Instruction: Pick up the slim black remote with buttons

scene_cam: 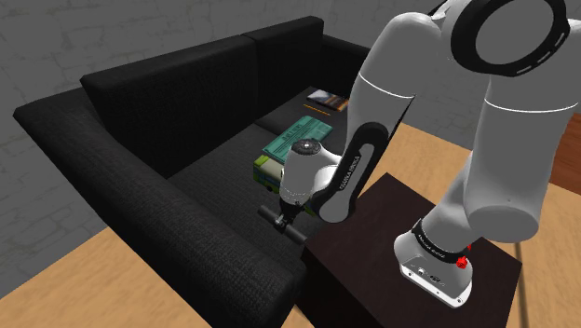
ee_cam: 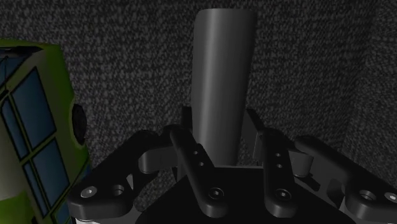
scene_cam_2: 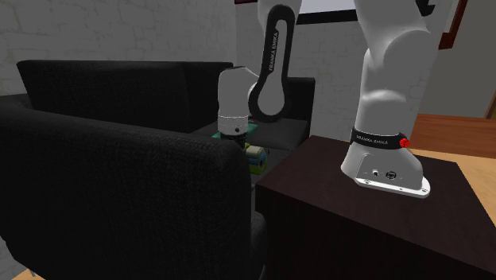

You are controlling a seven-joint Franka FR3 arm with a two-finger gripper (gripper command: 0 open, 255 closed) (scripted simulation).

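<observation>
A slim, dark grey-black remote [ee_cam: 222,63] with a smooth face runs straight out on both sides of my gripper [ee_cam: 221,130] over the black sofa seat. Both fingers [ee_cam: 191,149] press against its middle from either side, so the gripper is shut on it. No buttons show on the face I can see. In the shoulder view the gripper [scene_cam: 285,222] is low over the front of the seat cushion, just beyond the stand's corner. I cannot tell whether the remote rests on the cushion or hangs just above it.
A yellow-green toy vehicle with blue windows [ee_cam: 32,121] sits close beside the gripper. A teal book [scene_cam: 300,140] and another book [scene_cam: 326,97] lie further along the seat. The sofa armrest [scene_cam_2: 143,191] and the dark stand [scene_cam: 372,242] flank the gripper.
</observation>
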